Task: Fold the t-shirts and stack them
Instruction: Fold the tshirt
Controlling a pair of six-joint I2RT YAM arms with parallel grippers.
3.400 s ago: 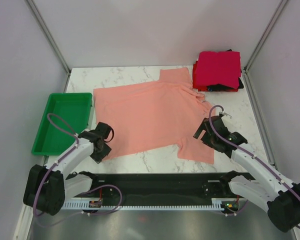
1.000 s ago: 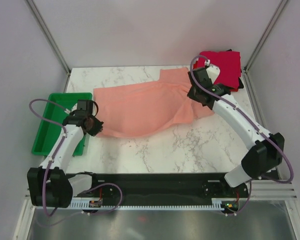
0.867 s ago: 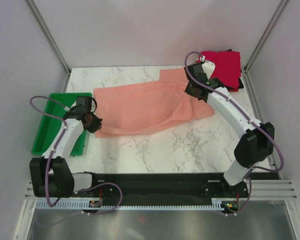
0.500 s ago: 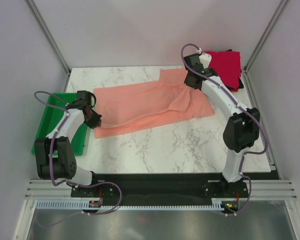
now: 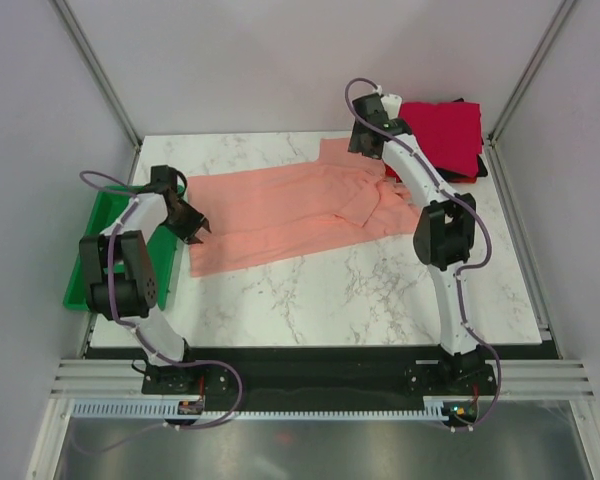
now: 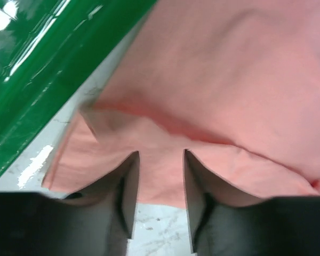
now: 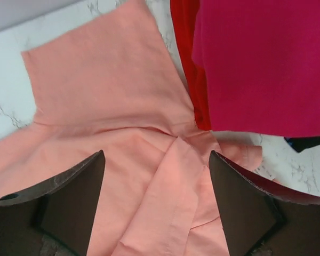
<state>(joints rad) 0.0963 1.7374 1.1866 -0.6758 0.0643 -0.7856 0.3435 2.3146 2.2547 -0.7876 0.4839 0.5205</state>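
The top view looks down from above and behind the arm bases over the whole desk. The left wrist view peers past the left tool, very near the salmon-pink t-shirt and green tray. The right wrist view looks down from higher, past the right tool, onto that shirt and the crimson t-shirt. All three share the pink shirt.

Marble table: t-shirt, folded stack, tray
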